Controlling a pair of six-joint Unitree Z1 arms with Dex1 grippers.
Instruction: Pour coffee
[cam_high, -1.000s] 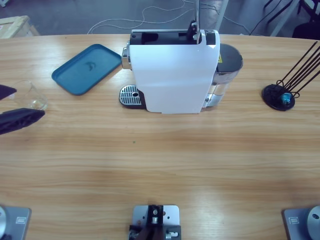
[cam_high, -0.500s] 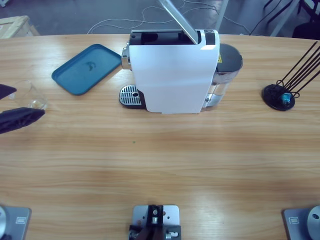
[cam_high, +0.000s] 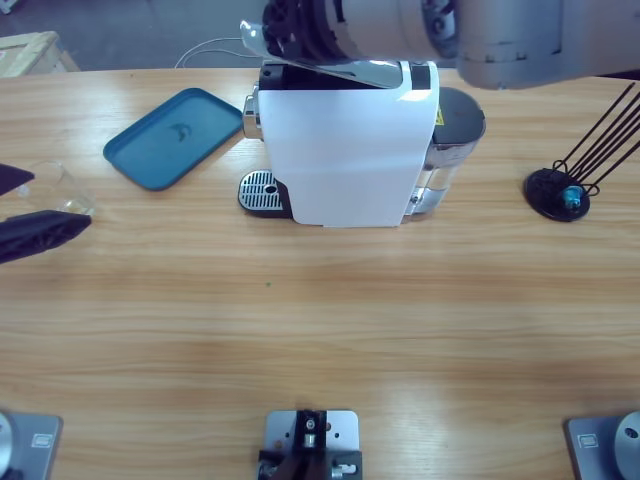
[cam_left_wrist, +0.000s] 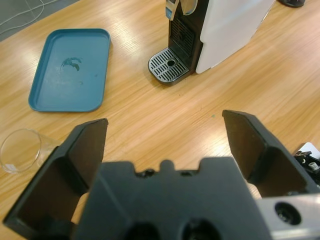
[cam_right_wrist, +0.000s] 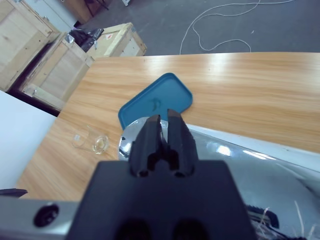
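place: workshop or lab space
evidence: wooden crates (cam_right_wrist: 47, 55) on grey floor (cam_right_wrist: 240, 25), loose cables (cam_right_wrist: 220, 27), long wooden tabletop (cam_high: 320, 320) with coffee machine (cam_high: 345, 150)

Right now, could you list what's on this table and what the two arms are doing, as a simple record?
Machine: white coffee machine with silver lever lowered on top, drip grate bare
Cup: clear empty glass standing upright near the table's edge
Tray: blue rectangular plastic tray, nothing on it
Rack: black wire capsule rack holding a small blue capsule
Left tool: open, beside the glass, apart from it
Right tool: shut, at the lever
Coffee: none visible
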